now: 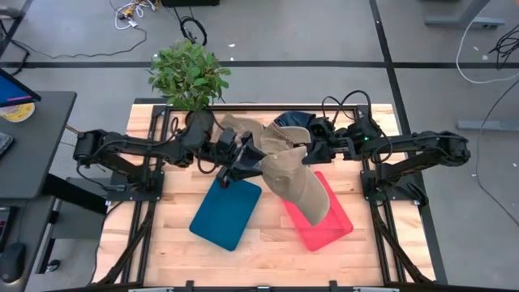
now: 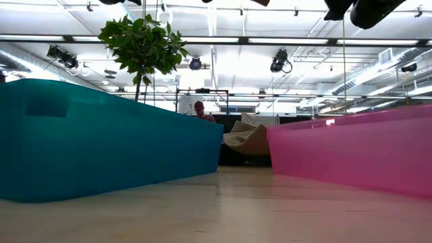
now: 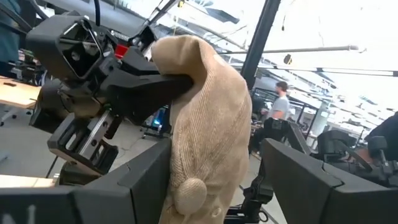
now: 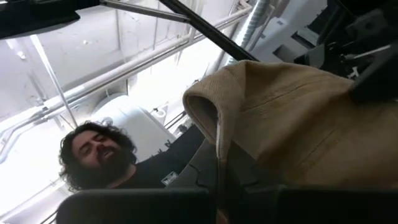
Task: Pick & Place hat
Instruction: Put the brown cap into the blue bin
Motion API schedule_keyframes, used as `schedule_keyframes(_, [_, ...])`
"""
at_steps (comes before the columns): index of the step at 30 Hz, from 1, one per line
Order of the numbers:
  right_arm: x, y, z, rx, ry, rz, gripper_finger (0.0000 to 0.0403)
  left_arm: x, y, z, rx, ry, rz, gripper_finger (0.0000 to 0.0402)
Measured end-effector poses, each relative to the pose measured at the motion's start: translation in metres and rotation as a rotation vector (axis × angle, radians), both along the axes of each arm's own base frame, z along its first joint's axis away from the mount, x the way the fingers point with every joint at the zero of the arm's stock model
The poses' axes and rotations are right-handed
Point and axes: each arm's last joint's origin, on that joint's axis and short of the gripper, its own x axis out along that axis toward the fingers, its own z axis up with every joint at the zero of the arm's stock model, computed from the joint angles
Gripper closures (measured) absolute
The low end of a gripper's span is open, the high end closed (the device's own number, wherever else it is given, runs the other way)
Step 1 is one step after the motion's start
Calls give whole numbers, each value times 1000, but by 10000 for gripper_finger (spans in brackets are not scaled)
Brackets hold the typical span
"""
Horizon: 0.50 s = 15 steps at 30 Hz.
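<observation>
My right gripper (image 1: 306, 152) is clenched on the tan hat (image 1: 296, 180), my left gripper (image 1: 243, 159) released; it looks light and floppy, so gripping the stiffer brim seems safest

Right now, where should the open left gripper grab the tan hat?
Probably the free edge of the hat nearest the left gripper, coming in from the left. The right gripper already pinches the hat from the right side, and the cloth hangs limp over the pink bin. In the left wrist view the hat drapes between the open fingers, so its thin folded cloth fits them.
</observation>
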Motion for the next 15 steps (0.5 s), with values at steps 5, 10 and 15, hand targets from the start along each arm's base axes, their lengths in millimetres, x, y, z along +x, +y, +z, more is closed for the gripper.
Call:
schedule_keyframes(5, [0,0,0,8,-1,-11,403,0,0,1,2,-6,-9,151])
schedule_keyframes(10, [1,-1,0,21,0,-29,403,0,-1,1,3,-14,-11,181])
schedule_keyframes(15, [3,-2,-3,32,27,-44,403,0,-1,1,4,-13,-9,210])
